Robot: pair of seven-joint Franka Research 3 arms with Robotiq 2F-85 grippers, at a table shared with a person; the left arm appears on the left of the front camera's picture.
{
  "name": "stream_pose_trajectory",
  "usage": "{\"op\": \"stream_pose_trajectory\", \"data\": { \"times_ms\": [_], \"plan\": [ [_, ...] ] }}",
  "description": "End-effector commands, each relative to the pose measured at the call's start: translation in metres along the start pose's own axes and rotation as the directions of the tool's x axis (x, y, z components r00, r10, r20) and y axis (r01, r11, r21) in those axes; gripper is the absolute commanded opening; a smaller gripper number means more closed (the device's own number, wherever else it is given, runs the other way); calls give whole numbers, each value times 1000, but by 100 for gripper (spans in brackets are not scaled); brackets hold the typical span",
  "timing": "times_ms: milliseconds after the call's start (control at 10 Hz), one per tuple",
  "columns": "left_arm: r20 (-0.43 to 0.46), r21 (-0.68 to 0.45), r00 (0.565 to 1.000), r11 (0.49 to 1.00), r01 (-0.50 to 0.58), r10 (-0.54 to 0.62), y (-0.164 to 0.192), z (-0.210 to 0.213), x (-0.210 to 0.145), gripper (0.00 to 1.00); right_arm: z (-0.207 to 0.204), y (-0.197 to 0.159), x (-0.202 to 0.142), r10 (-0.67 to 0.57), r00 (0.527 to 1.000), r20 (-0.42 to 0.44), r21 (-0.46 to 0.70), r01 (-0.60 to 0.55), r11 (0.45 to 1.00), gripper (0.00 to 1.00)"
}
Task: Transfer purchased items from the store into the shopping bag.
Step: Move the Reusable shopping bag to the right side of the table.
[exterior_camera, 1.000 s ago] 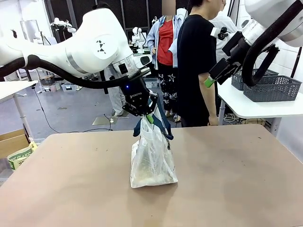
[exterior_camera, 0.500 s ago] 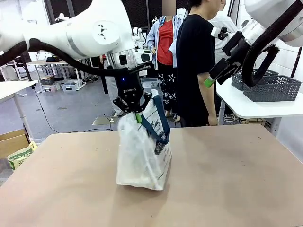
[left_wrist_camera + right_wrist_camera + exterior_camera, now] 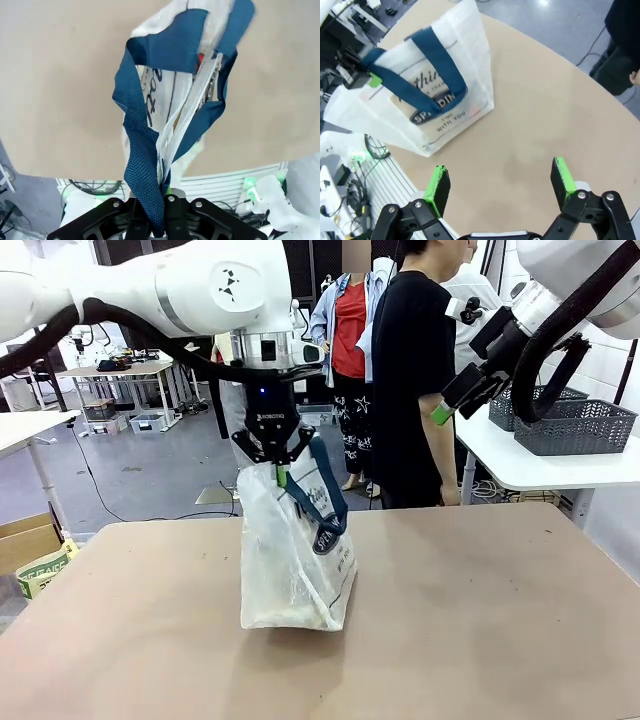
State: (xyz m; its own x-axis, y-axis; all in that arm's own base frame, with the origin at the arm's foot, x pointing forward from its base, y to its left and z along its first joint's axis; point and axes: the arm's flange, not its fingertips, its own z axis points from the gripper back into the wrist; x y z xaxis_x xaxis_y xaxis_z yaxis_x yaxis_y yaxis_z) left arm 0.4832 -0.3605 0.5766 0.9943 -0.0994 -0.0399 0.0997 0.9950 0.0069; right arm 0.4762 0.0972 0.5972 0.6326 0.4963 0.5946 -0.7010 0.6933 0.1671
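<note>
The shopping bag [image 3: 290, 560] is translucent white with navy blue woven-mesh handles [image 3: 145, 150], dark script lettering and a dark oval logo [image 3: 432, 107]. The surface [image 3: 480, 620] is plain tan. The right claw [image 3: 500, 182] is black with bright green pads [image 3: 439, 186].

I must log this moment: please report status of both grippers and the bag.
Left gripper shut on the shopping bag handle, bag hanging just off the table. Right gripper open, empty, raised off to the side. Nothing in the way.
</note>
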Motion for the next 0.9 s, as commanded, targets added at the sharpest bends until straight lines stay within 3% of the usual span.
{"op": "stream_pose_trajectory", "data": {
  "times_ms": [0, 600, 800],
  "plan": [
    [49, 96, 996, 992, -79, 75, 22, 22, -4, 0, -3, 1, -6, 15, 1000, 4, -15, -15, 1000, 100],
    [182, 152, 955, 953, -263, 235, 135, 34, -30, 0, -3, 1, -6, 15, 1000, 4, -15, -15, 1000, 100],
    [205, 146, 962, 966, -214, 182, 168, 25, -39, 0, -3, 1, -6, 15, 1000, 4, -15, -15, 1000, 100]
  ]
}}
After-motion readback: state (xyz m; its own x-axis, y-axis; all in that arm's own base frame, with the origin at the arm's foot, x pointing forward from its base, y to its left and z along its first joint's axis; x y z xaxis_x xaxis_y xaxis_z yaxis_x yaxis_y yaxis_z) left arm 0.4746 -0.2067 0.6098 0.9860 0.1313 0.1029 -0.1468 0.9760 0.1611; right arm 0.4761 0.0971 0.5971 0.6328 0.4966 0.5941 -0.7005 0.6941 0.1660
